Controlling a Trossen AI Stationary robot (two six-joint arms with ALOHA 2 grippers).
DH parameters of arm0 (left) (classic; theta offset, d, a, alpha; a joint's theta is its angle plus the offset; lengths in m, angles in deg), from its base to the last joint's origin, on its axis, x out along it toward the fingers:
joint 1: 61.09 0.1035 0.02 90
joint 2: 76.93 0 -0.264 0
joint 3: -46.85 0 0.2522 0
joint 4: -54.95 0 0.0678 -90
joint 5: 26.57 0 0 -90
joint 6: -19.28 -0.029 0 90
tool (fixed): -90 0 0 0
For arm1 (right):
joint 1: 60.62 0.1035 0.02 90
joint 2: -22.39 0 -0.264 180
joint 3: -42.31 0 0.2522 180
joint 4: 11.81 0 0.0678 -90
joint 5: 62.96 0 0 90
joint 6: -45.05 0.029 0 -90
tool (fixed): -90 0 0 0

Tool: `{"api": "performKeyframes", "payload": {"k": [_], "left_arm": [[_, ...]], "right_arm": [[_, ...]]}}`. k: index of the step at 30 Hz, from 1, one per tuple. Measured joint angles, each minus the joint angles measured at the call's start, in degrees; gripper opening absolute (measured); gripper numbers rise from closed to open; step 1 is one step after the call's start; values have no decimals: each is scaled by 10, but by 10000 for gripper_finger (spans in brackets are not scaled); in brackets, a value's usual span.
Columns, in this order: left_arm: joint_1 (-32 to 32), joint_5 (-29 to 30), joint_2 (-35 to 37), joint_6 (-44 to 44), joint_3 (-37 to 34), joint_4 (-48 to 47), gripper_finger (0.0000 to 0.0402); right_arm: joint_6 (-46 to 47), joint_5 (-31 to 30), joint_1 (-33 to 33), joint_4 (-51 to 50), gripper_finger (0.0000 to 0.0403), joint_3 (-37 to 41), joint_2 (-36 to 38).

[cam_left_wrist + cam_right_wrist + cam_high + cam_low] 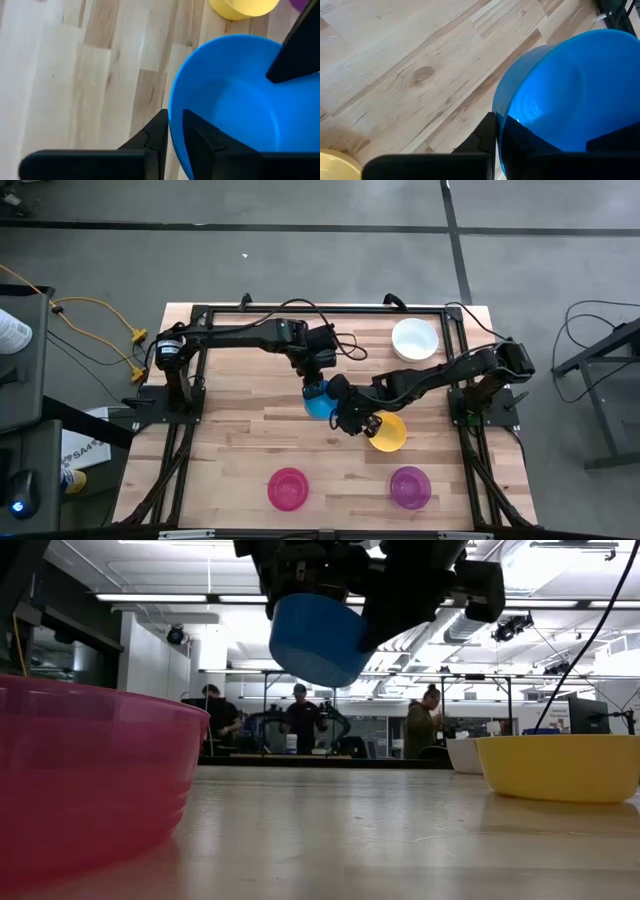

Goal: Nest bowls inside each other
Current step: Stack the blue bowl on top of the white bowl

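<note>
A blue bowl (pixel 318 402) hangs above the middle of the table, clear of the wood in the low view (pixel 320 635). My right gripper (pixel 496 125) is shut on its rim. My left gripper (pixel 175 125) comes from the far left. Its fingers stand slightly apart, one outside and one inside the rim on the opposite side, and I cannot tell whether they touch it. A yellow bowl (pixel 388 430) rests upright on its base just right of the blue one. My right gripper pinches the blue bowl's rim (pixel 499 107), one finger outside the wall and the other inside. The fingers slant down from the table's right side. The bowl is lifted clear of the table, mouth up and tilted.
A white bowl (pixel 415 340) stands at the far right. A pink bowl (pixel 288 488) and a purple bowl (pixel 410 487) stand near the front edge. Bare wood (pixel 240 430) lies left of the arms. People stand in the room behind the table (pixel 300 715).
</note>
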Motion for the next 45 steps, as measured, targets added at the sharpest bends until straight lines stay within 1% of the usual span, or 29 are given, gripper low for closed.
{"api": "performKeyframes", "payload": {"k": [6,12,16,20,25,29,32,35,37,38,42,45], "left_arm": [[0,2,0,-44,0,29,58],[0,2,0,-62,0,52,59],[0,5,1,-77,0,51,59],[0,29,1,-90,0,51,59],[0,44,1,-104,2,49,59],[0,66,2,-114,36,35,59],[0,70,3,-120,60,25,59],[0,81,2,-120,85,9,59],[0,105,3,-119,91,-6,59],[0,117,3,-118,92,-16,59],[1,154,2,-117,92,-59,59],[1,161,2,-117,92,-79,59]], "right_arm": [[11,7,0,-3,4,0,0],[21,15,0,-13,4,0,0],[32,23,-1,-20,3,0,0],[42,29,-1,-22,3,0,0],[61,37,-1,-38,3,0,0],[86,61,-1,-46,3,0,0],[105,47,-1,-64,3,0,0],[136,-4,-1,-96,3,0,0],[157,-37,-7,-121,3,0,0],[170,-45,-11,-134,3,0,0],[224,-35,-37,-184,3,0,0],[241,-44,-56,-204,3,0,0]]}}
